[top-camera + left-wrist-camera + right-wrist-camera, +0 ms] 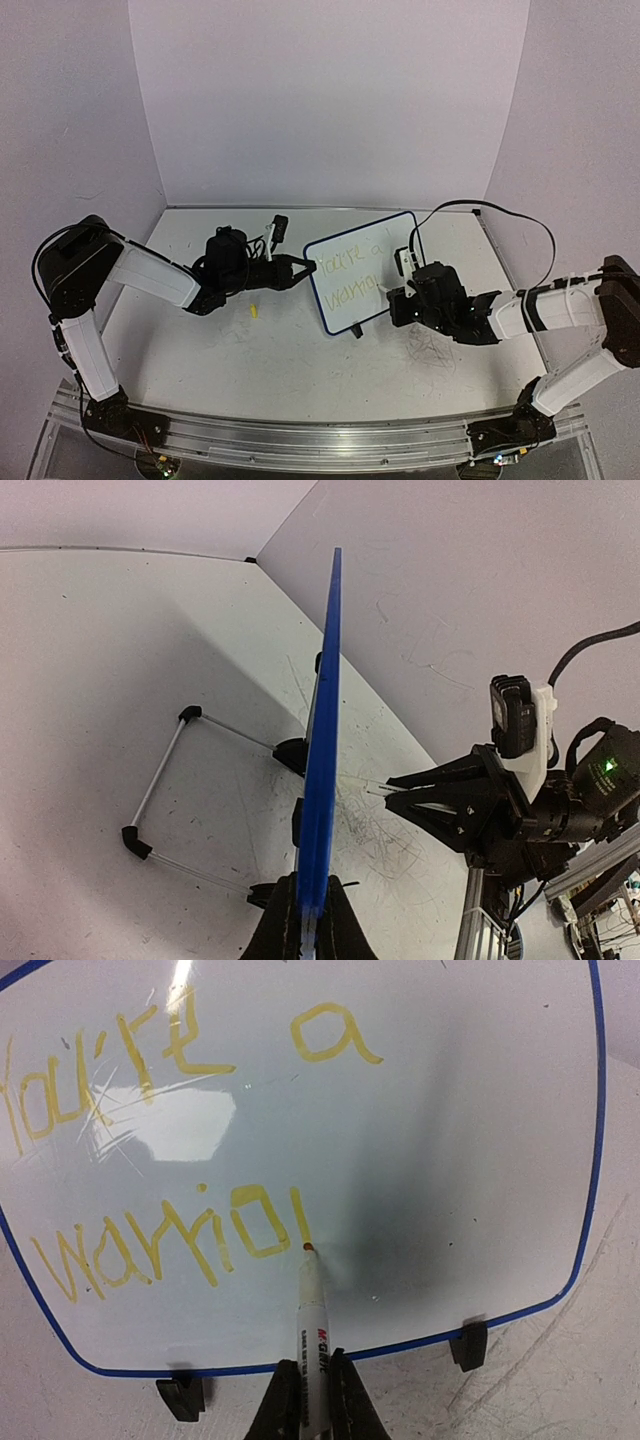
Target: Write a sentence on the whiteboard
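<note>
Where marker (312, 1312) touches, sentence (203, 1235) — "warrio" (yellow)

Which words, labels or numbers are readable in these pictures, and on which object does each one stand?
"You're a": top line, yellow handwriting on the whiteboard.
"Warrio" followed by one more single stroke: second line, yellow, on the same board.
Printed label on the marker: red and dark letters, too blurred to read.
No other text can be read in any view.
</note>
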Controlling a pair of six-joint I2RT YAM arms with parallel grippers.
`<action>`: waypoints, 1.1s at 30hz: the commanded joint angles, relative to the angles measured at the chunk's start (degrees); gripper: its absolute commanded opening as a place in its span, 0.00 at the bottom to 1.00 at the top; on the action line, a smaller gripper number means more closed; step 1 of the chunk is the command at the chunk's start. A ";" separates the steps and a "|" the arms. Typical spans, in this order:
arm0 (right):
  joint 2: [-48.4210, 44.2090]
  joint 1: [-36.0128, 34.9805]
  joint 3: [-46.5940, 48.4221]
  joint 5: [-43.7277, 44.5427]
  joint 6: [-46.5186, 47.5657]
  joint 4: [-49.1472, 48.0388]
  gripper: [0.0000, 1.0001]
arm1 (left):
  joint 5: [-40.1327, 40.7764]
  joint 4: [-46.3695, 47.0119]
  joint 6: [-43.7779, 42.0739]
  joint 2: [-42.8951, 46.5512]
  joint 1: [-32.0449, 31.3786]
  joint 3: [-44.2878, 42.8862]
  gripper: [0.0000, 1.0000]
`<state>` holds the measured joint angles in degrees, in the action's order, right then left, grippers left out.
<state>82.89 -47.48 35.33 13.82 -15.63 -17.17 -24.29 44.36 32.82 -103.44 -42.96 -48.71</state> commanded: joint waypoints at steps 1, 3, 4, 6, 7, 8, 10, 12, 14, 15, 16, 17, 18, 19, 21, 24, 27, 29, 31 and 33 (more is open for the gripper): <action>-0.10 0.24 -0.49 -1.87 -1.16 1.02 0.00 | -1.17 -1.49 -0.13 2.01 0.07 -0.79 0.00; -0.20 0.24 -0.49 -1.88 -1.25 1.12 0.00 | -1.19 -1.48 -0.16 2.01 0.07 -0.78 0.00; -0.24 0.25 -0.52 -1.87 -1.30 1.17 0.00 | -1.19 -1.48 -0.14 1.99 0.07 -0.79 0.00; -0.27 0.20 -0.49 -1.78 -1.17 1.26 0.00 | -1.19 -1.52 -0.18 1.93 0.07 -0.83 0.00; -0.27 0.20 -0.52 -1.70 -1.14 1.26 0.00 | -1.19 -1.47 -0.13 1.92 0.07 -0.90 0.00; -0.22 0.20 -0.40 -1.62 -1.05 1.26 0.00 | -1.19 -1.51 -0.13 1.92 0.09 -0.88 0.00; -0.10 0.24 -0.19 -1.51 -0.75 1.16 0.00 | -1.19 -1.48 -0.14 1.92 0.03 -0.88 0.00; -0.05 0.22 0.04 -1.22 -0.33 0.44 0.00 | -1.19 -1.47 -0.17 1.83 0.06 -0.86 0.00; 0.32 0.21 0.93 -0.73 0.10 -0.09 0.00 | -1.21 -1.48 -0.06 1.76 0.07 -0.82 0.00; 0.57 0.22 1.48 -0.47 0.28 -0.27 0.00 | -1.24 -1.48 -0.06 1.75 0.07 -0.78 0.00; 0.72 0.20 2.07 -0.27 0.43 -0.44 0.00 | -1.28 -1.51 -0.03 1.75 0.06 -0.82 0.00; 0.91 0.23 2.42 -0.04 0.57 -0.55 0.00 | -1.28 -1.49 0.02 1.79 0.03 -0.82 0.00; 1.05 0.21 2.79 0.19 0.66 -0.71 0.00 | -1.22 -1.47 0.10 1.83 0.06 -0.85 0.00; 1.16 0.20 3.16 0.39 0.76 -0.79 0.00 | -1.20 -1.50 0.10 1.85 0.07 -0.86 0.00; 1.36 0.21 3.54 0.59 0.96 -1.01 0.00 | -1.29 -1.52 0.22 1.81 0.07 -0.83 0.00; 1.38 0.23 3.87 1.15 1.30 -1.11 0.00 | -1.45 -1.51 0.36 1.67 0.05 -0.70 0.00; 1.22 0.21 4.17 1.37 1.58 -1.11 0.00 | -1.42 -1.47 0.29 1.65 0.07 -0.65 0.00; 1.47 0.23 4.37 1.74 1.71 -1.11 0.00 | -1.42 -1.48 0.28 1.67 0.07 -0.76 0.00; 1.76 0.25 4.52 2.25 1.80 -1.11 0.00 | -1.38 -1.53 0.22 1.64 0.07 -0.77 0.00; 1.77 0.20 4.82 2.62 1.85 -1.11 0.00 | -1.37 -1.49 0.19 1.75 0.08 -0.80 0.00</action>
<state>83.57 -47.51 37.25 14.59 -14.55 -16.62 -24.29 44.39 32.91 -103.44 -42.96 -48.71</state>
